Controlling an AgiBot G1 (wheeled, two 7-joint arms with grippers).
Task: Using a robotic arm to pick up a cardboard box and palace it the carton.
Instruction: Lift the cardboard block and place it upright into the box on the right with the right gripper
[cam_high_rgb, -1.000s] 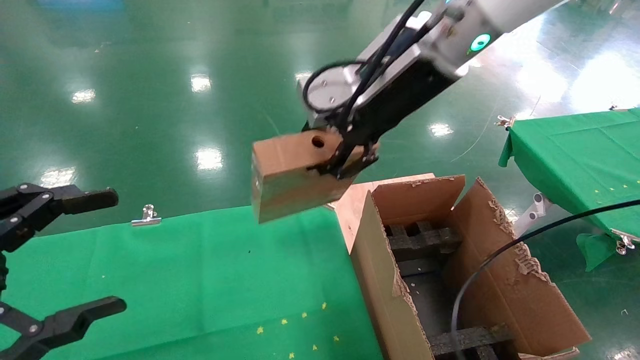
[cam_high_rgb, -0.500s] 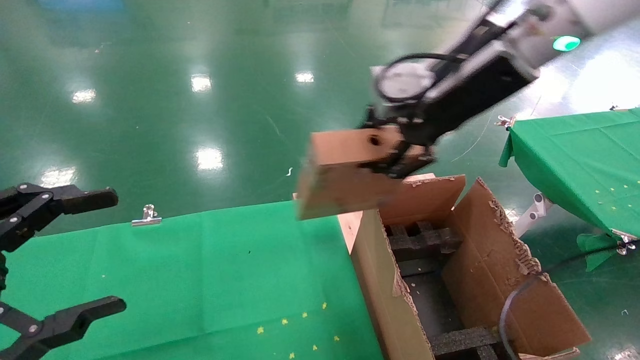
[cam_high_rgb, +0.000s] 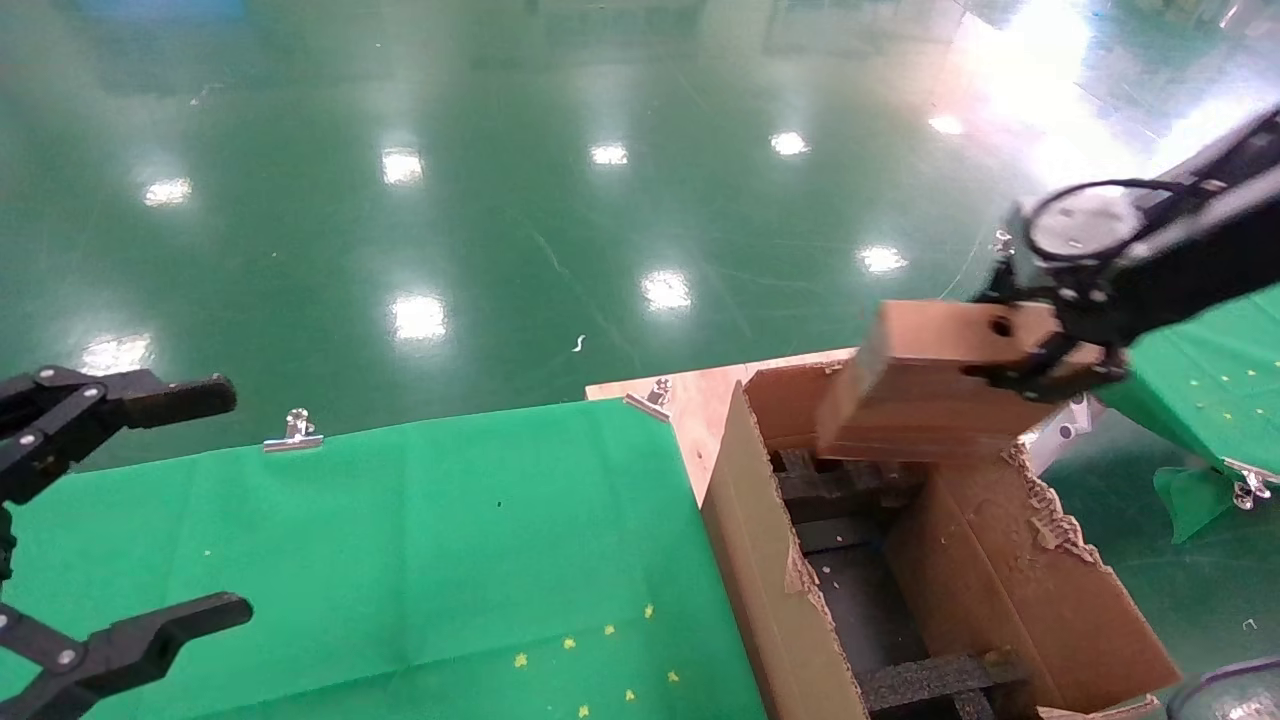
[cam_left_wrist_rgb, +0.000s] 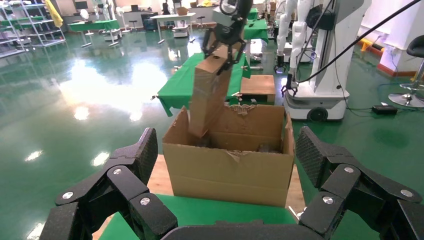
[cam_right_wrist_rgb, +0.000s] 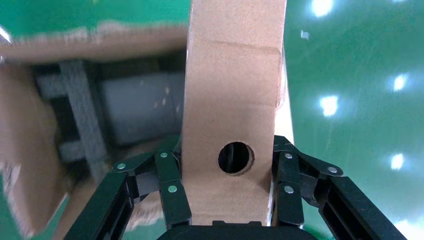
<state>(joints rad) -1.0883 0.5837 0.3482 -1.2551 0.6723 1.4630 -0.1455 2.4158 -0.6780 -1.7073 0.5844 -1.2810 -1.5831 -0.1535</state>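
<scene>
My right gripper (cam_high_rgb: 1045, 365) is shut on the small brown cardboard box (cam_high_rgb: 925, 385), its black fingers clamping both sides near the round punched hole (cam_right_wrist_rgb: 235, 157). The box (cam_right_wrist_rgb: 232, 90) hangs tilted in the air over the far end of the large open carton (cam_high_rgb: 770, 560), whose torn flaps and black foam inserts (cam_high_rgb: 850, 480) show below it. In the left wrist view the box (cam_left_wrist_rgb: 210, 95) hangs above the carton (cam_left_wrist_rgb: 230, 165). My left gripper (cam_high_rgb: 150, 500) is open and empty at the left edge, apart from both.
A green-clothed table (cam_high_rgb: 400, 540) lies left of the carton, with a wooden board (cam_high_rgb: 690, 395) under its far corner. A second green table (cam_high_rgb: 1200, 400) stands at the right. A metal clip (cam_high_rgb: 292, 430) sits on the near table's far edge. Glossy green floor lies beyond.
My right gripper has carried the cardboard box to the right, from over the green table's far edge to over the carton's far end. The left gripper has not moved.
</scene>
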